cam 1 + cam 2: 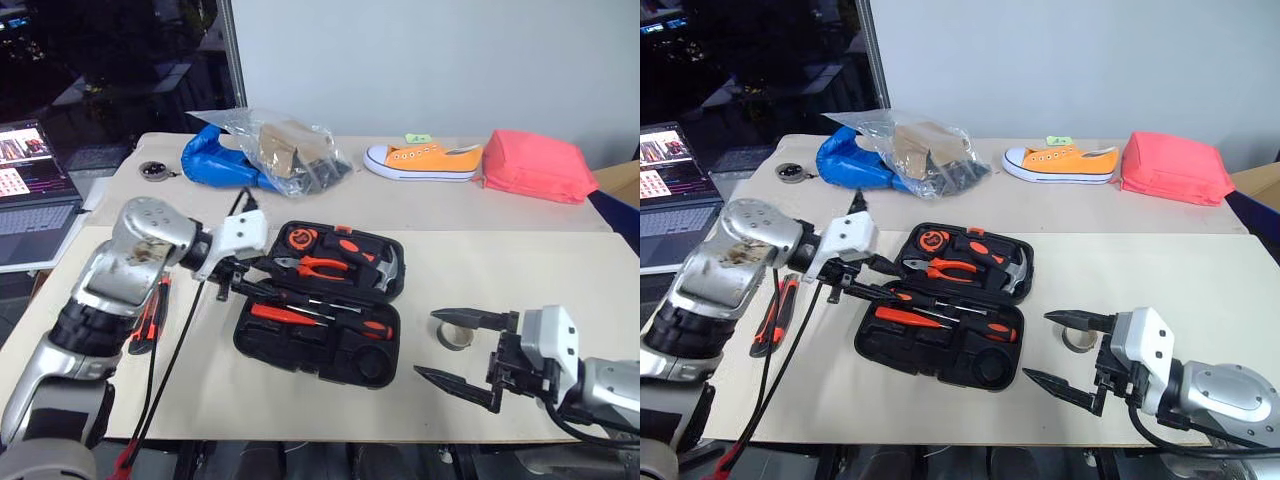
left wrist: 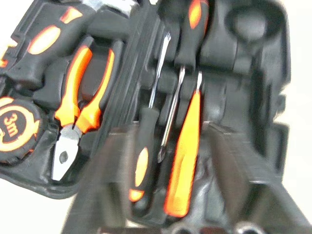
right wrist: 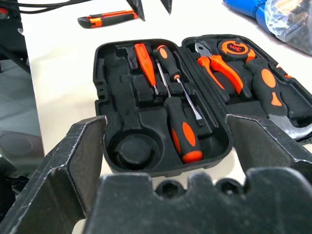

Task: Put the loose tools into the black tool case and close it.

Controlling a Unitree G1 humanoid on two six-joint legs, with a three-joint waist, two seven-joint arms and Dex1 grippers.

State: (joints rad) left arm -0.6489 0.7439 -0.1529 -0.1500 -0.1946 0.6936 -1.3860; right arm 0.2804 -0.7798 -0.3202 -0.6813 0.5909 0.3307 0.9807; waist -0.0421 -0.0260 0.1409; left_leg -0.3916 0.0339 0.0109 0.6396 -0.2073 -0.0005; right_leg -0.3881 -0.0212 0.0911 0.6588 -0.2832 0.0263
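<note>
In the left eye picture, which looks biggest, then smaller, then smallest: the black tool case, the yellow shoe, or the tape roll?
1. black tool case, clearly the biggest.
2. yellow shoe, though it sits farther back, which shrinks it.
3. tape roll, the smallest, even though it is near.

Left gripper (fingers parted, empty) angles down; right gripper gapes wide, level.

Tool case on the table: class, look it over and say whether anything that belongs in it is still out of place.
Yes. The open black tool case already holds screwdrivers, but its round slot is empty: the tape roll lies on the table near the right gripper. The utility knife also lies outside, on the table beside the case.
</note>
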